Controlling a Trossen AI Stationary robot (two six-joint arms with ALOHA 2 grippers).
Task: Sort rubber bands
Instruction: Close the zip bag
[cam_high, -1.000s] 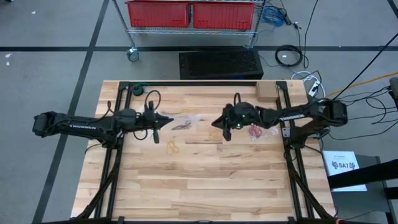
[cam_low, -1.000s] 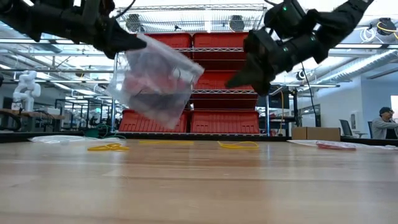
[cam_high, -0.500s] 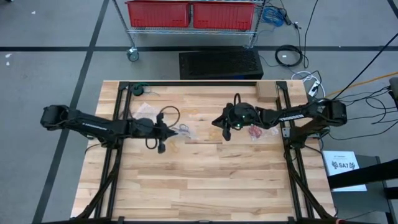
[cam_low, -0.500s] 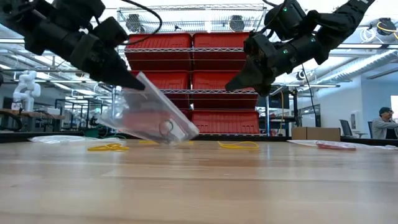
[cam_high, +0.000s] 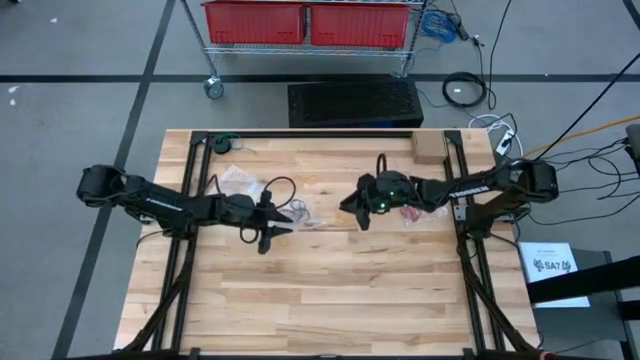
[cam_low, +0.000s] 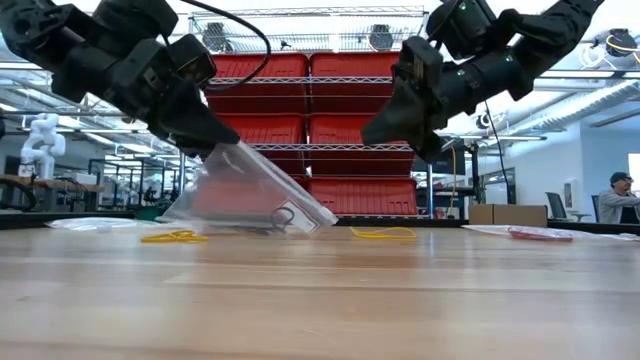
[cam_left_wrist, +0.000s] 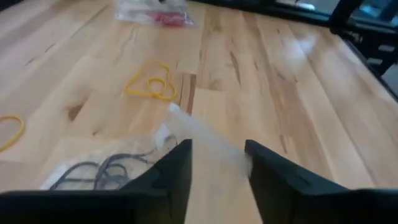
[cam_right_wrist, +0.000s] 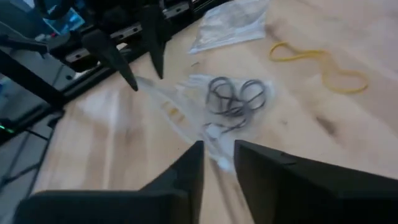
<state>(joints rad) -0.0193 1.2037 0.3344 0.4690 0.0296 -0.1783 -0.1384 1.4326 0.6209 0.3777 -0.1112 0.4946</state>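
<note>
A clear plastic bag (cam_low: 255, 195) with black rubber bands (cam_right_wrist: 236, 93) in it stands slanted at mid-table. Its lower edge is on the wood and its top corner is up at my left gripper (cam_low: 215, 150). In the left wrist view, that gripper (cam_left_wrist: 217, 155) is open, with the bag's clear edge (cam_left_wrist: 193, 130) running in between the fingers. My right gripper (cam_high: 348, 207) hangs above the table just right of the bag. It is slightly open with nothing between its fingers (cam_right_wrist: 193, 168). Loose yellow rubber bands (cam_left_wrist: 152, 84) lie on the wood nearby. My left gripper has its fingers on either side of the bag's raised top corner (cam_low: 225, 152), slanting down from the table's left. I cannot tell whether either finger touches the plastic. The bag leans up to the fingertips, and its lower edge (cam_low: 300, 228) rests on the table.
A second clear bag (cam_high: 240, 180) lies far left of the bands. A bag with red bands (cam_high: 412, 213) lies under the right arm. A cardboard box (cam_high: 430, 148) sits at the far edge. More yellow bands (cam_low: 175, 237) lie on the wood. A person (cam_low: 620, 195) sits beyond the table.
My left gripper has gone down and toward the table's right and near edges with the bag. The bag hung clear of the table a second ago. It has come down and tipped over, and its lower edge now lies on the wood.
</note>
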